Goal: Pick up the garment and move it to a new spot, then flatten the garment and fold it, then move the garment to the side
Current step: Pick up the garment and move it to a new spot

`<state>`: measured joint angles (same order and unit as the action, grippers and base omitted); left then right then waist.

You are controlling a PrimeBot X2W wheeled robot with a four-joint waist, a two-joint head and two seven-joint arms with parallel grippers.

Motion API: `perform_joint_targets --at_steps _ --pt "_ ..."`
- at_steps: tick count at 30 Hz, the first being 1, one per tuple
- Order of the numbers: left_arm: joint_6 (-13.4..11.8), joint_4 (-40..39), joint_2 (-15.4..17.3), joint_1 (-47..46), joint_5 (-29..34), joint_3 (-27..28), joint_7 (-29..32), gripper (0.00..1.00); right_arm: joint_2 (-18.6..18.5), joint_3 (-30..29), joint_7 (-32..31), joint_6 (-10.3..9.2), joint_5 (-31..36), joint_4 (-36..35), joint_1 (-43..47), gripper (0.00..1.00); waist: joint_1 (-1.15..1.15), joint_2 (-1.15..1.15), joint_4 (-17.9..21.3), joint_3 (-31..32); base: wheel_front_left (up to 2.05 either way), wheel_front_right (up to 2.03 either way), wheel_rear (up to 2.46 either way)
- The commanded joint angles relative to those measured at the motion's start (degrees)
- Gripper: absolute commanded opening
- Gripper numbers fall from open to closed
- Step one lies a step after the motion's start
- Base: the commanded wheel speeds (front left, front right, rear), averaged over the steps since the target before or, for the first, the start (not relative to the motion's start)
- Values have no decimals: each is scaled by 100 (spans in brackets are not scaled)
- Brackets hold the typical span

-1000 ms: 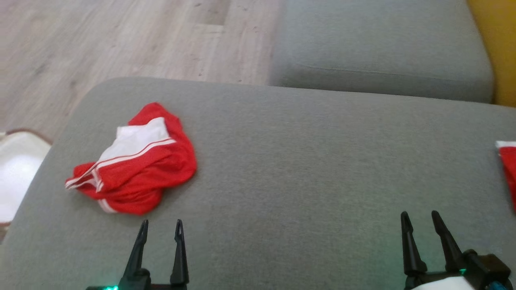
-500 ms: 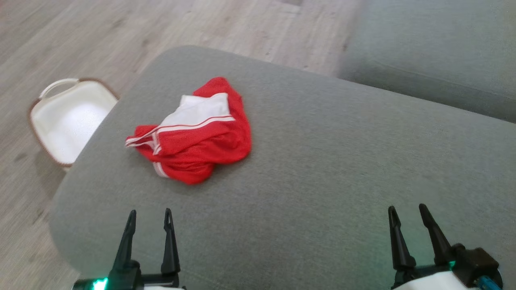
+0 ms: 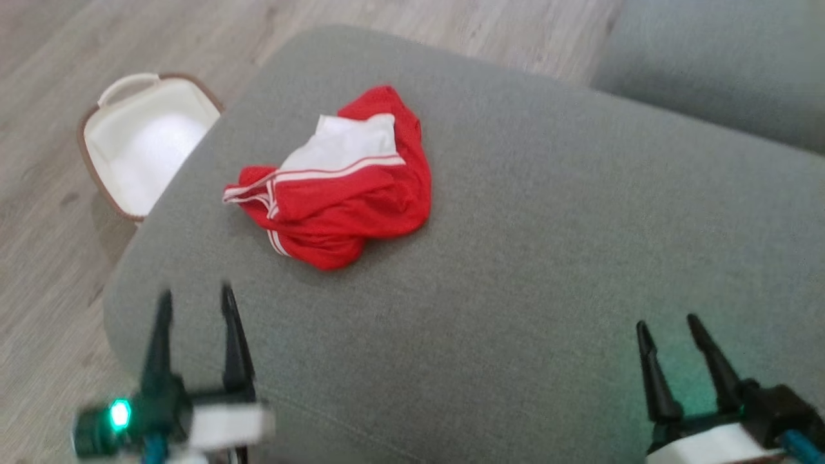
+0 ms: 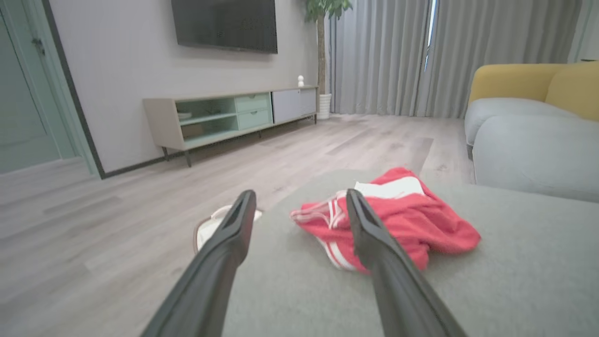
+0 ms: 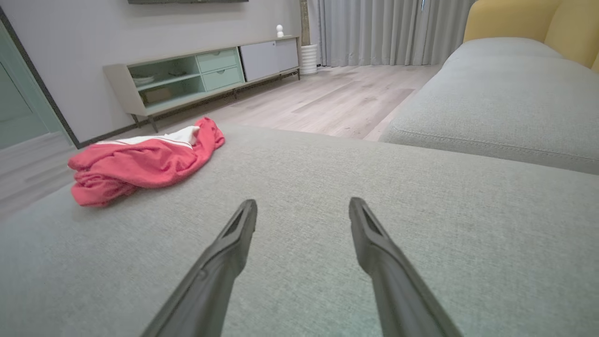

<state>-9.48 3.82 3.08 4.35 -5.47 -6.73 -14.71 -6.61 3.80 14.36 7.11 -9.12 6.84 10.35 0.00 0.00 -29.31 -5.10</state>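
Observation:
The garment [image 3: 341,187] is a crumpled red piece with white panel and white stripes, lying on the grey cushion [image 3: 515,258] toward its left end. It appears ahead and slightly right of the fingers in the left wrist view [image 4: 398,215] and far left in the right wrist view [image 5: 140,159]. My left gripper [image 3: 194,303] hovers open near the cushion's front left corner, short of the garment. Low at the right, my right gripper [image 3: 669,327] is open over bare cushion, far from the garment. Both hold nothing.
A white basket with a brown rim [image 3: 145,138] stands on the wooden floor beside the cushion's left edge. A second grey cushion [image 3: 722,71] lies at the back right. A TV cabinet [image 4: 229,117] and a yellow sofa back [image 4: 529,82] stand farther off.
The head camera has swung left, so the garment and basket sit further right and higher in the picture. The left gripper has risen and shifted left, blurred by motion.

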Motion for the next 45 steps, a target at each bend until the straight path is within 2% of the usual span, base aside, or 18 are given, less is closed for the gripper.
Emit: perform_joint_targets --at_steps 1,4,7,11,17,21,25,26,27,28,33,37,39,41,42,45 --pt "16 -254 -8 -512 46 241 -29 100 -191 126 63 37 51 -210 -320 100 0 0 47 -253 0 0 0" --pt "165 -215 85 -1161 105 359 -29 100 -487 161 63 37 79 -267 -442 100 0 0 93 -673 0 0 0" --pt "412 229 210 -1923 108 359 -29 100 -824 182 63 37 93 -348 -579 100 0 0 120 -1086 0 0 0" --pt "629 1379 374 -3036 99 311 124 100 -1260 219 63 37 84 -470 -744 100 0 0 178 -1551 0 0 0" --pt "819 2970 327 -4093 -142 292 856 100 -1648 249 63 37 14 -600 -977 100 0 0 359 -1948 0 0 0" --pt "797 3943 271 -4350 -283 311 1328 100 -1736 294 63 37 4 -626 -1016 100 0 0 477 -2072 0 0 0" --pt "734 4645 270 -4511 -370 359 1407 100 -1757 282 63 37 2 -639 -1060 100 0 0 579 -2159 0 0 0" --pt "759 4761 265 -4536 -402 368 1357 96 -1745 280 63 37 1 -632 -1065 100 0 0 599 -2153 0 0 0" --pt "790 4856 267 -4561 -435 382 1278 35 -1731 287 63 37 3 -621 -1069 100 0 0 620 -2138 0 0 0" --pt "829 4927 277 -4588 -466 396 1163 0 -1708 295 63 37 1 -603 -1074 100 0 0 638 -2113 0 0 0" --pt "951 5011 466 -4746 -414 335 502 0 -1468 386 63 37 -17 -515 -1128 100 0 0 779 -1759 0 0 0" --pt "1007 4913 665 -4879 -264 185 380 0 -1156 527 63 37 -54 -401 -1189 100 0 0 1012 -1249 0 0 0" --pt "1057 4776 778 -4934 -185 99 387 0 -968 607 63 37 -63 -353 -1207 100 0 0 1206 -976 0 0 0" --pt "1107 4407 908 -4981 -66 -38 451 0 -675 681 63 37 -90 -306 -1184 100 0 0 1571 -608 0 0 0" --pt "1107 4407 908 -4981 -66 -38 451 0 -675 681 63 37 -90 -306 -1184 100 0 0 1571 -608 0 0 0" --pt "1195 3857 1003 -4971 39 -196 649 0 -436 744 63 37 -105 -269 -1119 100 0 0 2013 -308 0 0 0"
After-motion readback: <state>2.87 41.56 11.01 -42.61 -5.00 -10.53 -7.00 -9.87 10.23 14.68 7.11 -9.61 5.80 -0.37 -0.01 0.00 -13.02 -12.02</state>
